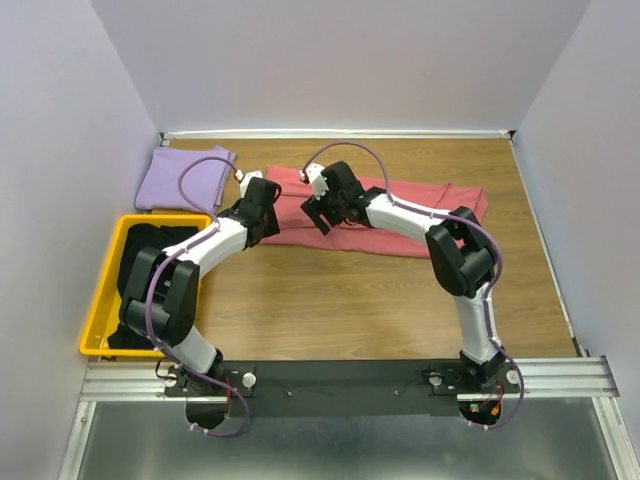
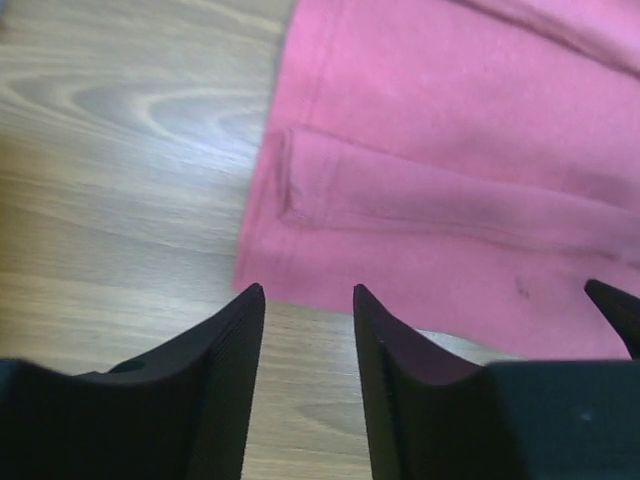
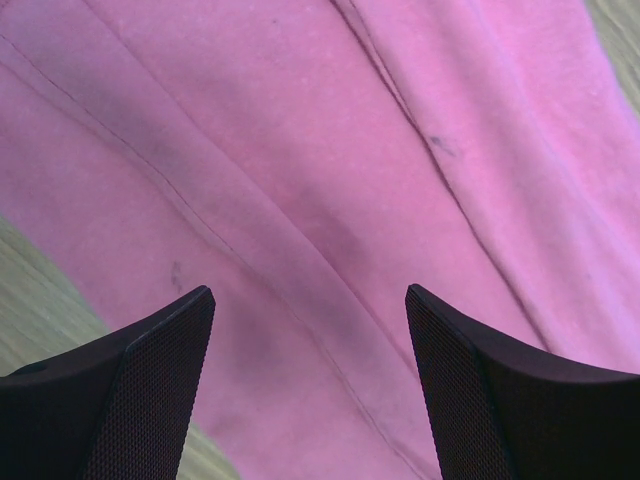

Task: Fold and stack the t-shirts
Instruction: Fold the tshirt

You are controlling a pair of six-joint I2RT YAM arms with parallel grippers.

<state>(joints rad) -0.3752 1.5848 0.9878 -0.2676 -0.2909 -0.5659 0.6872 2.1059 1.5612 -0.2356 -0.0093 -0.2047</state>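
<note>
One salmon-pink t-shirt (image 1: 420, 205) lies stretched long across the worktop (image 1: 330, 300), directly under the right fingers (image 3: 150, 390), which stand wide apart and grasp nothing. Its left corner lies just ahead of the left fingers (image 2: 215, 380), parted over bare wood and likewise released. One lavender t-shirt (image 1: 180, 180) sits folded off to their left. Black t-shirts (image 1: 150, 245) lie in the yellow bin (image 1: 97, 300) behind them; how many, I cannot tell.

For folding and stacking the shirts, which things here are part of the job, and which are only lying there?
Part of the job:
- pink shirt, spread out under both arms
- purple shirt, far left corner
- black shirts, in the bin

Only lying there:
- yellow bin, which merely holds the black shirts
- table
</note>
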